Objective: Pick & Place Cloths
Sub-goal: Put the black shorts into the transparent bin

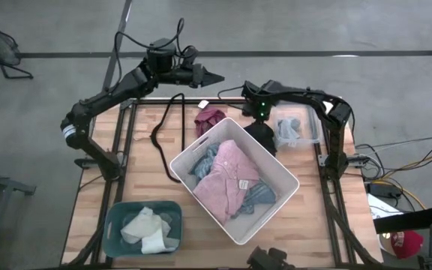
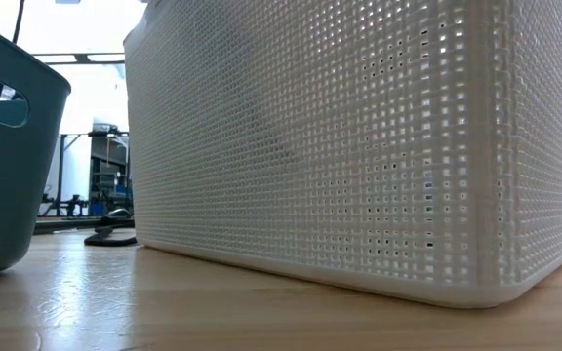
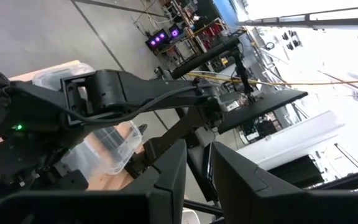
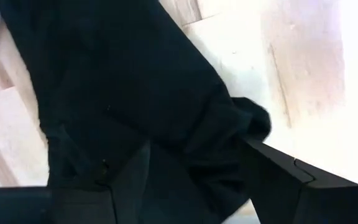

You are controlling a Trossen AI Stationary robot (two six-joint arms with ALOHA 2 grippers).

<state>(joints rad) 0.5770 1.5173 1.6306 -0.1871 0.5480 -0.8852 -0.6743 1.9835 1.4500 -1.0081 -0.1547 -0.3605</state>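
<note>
My right gripper [image 1: 259, 121] is over the table's far middle, pointing down and part open around the black cloth [image 1: 262, 140], just beyond the white basket's [image 1: 285, 174] far right side. The basket holds the pink cloth [image 1: 223, 178] with its white tag, lying on the blue striped one [image 1: 203, 162]. The maroon cloth [image 1: 210, 118] lies on the table by the basket's far corner. Cream-white cloths [image 1: 146, 227] fill the teal bin [image 1: 113, 225]. My left gripper [image 1: 214, 76] is slightly open and raised beyond the far edge, holding nothing. My right gripper has a bunched part of the black cloth [image 4: 191, 155] between its two open fingers [image 4: 266, 171], not yet gripped, coming from above and pointing down. The rest of the black cloth [image 4: 123, 74] spreads out below the fingers. Whether its lower end touches the table, I cannot tell.
A clear plastic container [image 1: 297, 127] with a grey thing inside stands right of my right gripper. A thin black cable [image 1: 162, 131] loops on the table's far left. In the low view the basket's wall [image 2: 359, 146] and the teal bin [image 2: 8, 146] block the sight. Bare wood lies near right.
</note>
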